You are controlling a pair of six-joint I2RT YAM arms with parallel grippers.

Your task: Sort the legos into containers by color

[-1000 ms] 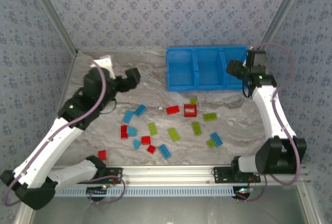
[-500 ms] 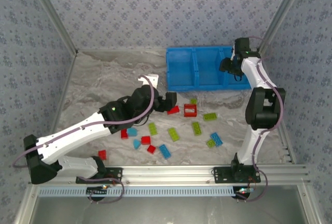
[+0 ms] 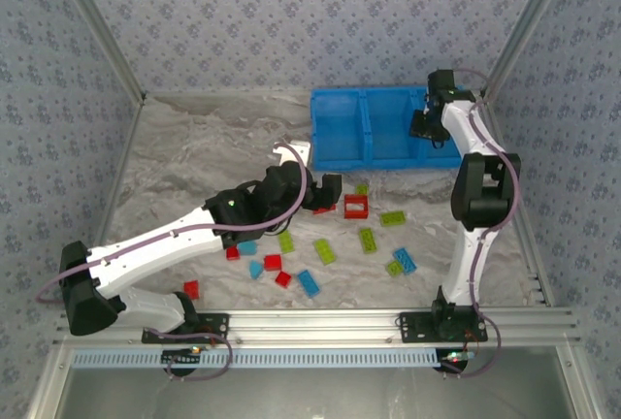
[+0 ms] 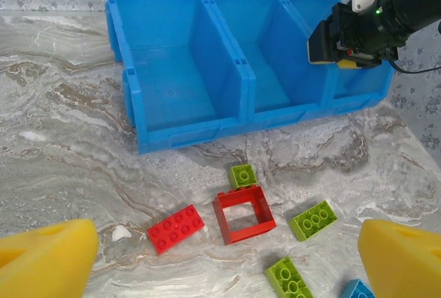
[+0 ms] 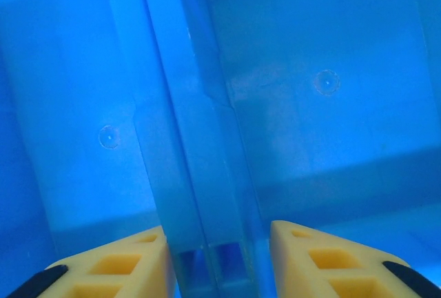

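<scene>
Blue plastic is bare wherever we can look into the bin (image 4: 186, 136), which sits along the far edge of the table (image 3: 194, 147) toward its far right corner. The left and middle compartments hold no brick, and the part of the right compartment floor that the right wrist camera sees is clean too; the rest of it is hidden behind the arm. We judge the sorting hardly begun, because the legos (image 3: 325, 251) lie scattered over the middle of the table and down toward its near edge, with red, lime green and light blue mixed together. The left gripper (image 3: 328, 189) hangs high over the group nearest the bin, fingers spread wide with nothing between them. Just ahead of it lie a flat red brick (image 4: 176, 227) and a red square frame (image 4: 243, 215), with a small green brick (image 4: 242, 174) between the frame and the bin wall. The right gripper (image 5: 217, 263) hovers above the divider between the middle and right compartments, jaws parted and carrying nothing. About every brick we count has yet to be lifted and dropped into a compartment by colour, and a red one near the left gripper looks the likeliest start.
</scene>
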